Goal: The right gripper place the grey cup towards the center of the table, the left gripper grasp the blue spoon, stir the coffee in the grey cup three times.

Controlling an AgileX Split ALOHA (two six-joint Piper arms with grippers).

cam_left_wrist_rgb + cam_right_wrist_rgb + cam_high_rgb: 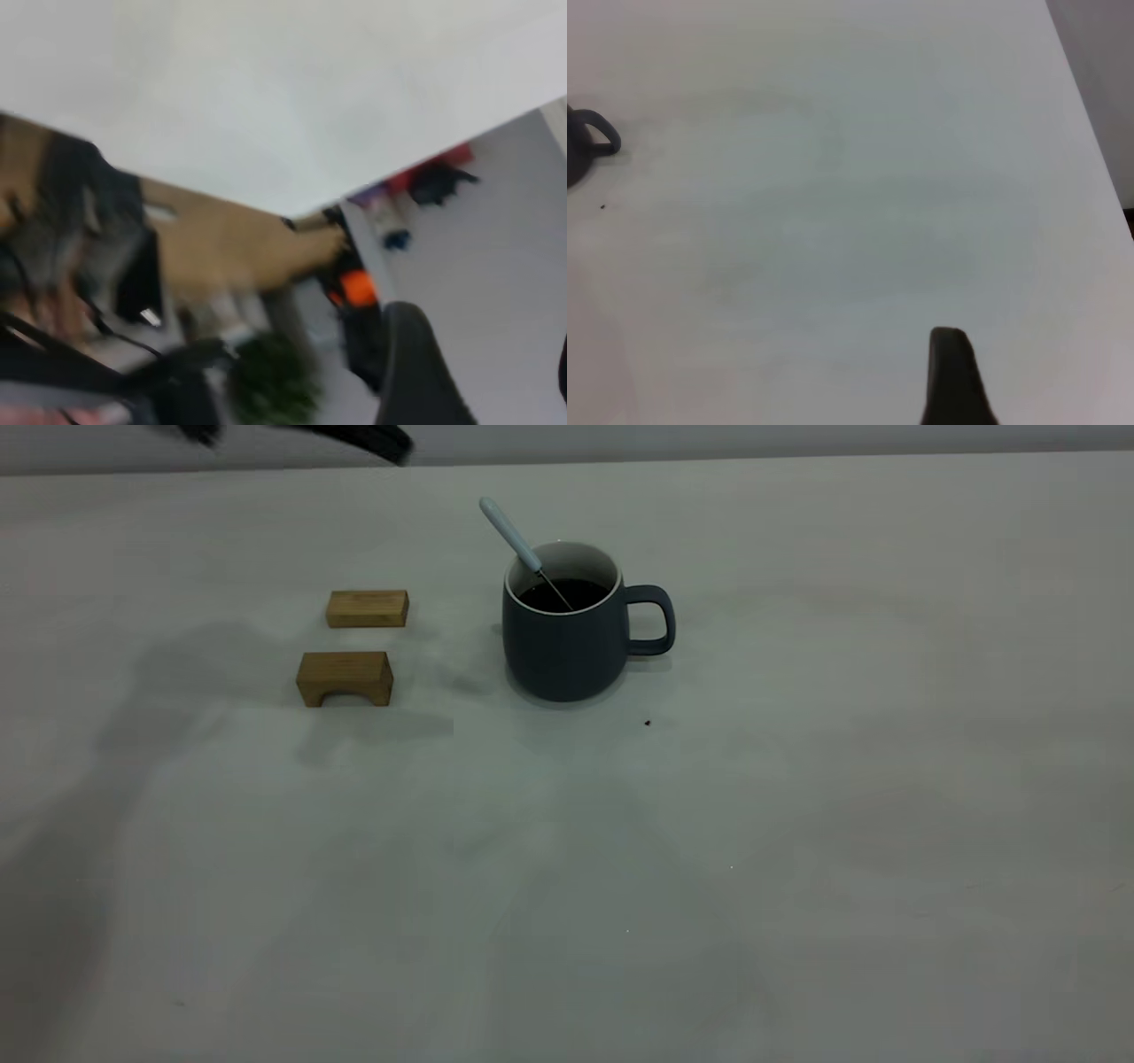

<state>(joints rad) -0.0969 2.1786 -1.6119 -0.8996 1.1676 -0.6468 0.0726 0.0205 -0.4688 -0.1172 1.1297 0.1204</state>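
Observation:
The grey cup stands upright near the middle of the table, handle to the right, with dark coffee inside. In it leans the blue spoon, handle up and to the back left, bowl sunk in the liquid; nothing holds it. My left arm is a dark blur at the table's far back left, well away from the cup. In its wrist view, the left gripper is open and empty. The right gripper is open over bare table, far right of the cup, whose handle shows at the edge.
Two wooden blocks lie left of the cup: a flat one and an arched one nearer the front. A tiny dark speck sits just right of the cup's front. The table's right edge shows in the right wrist view.

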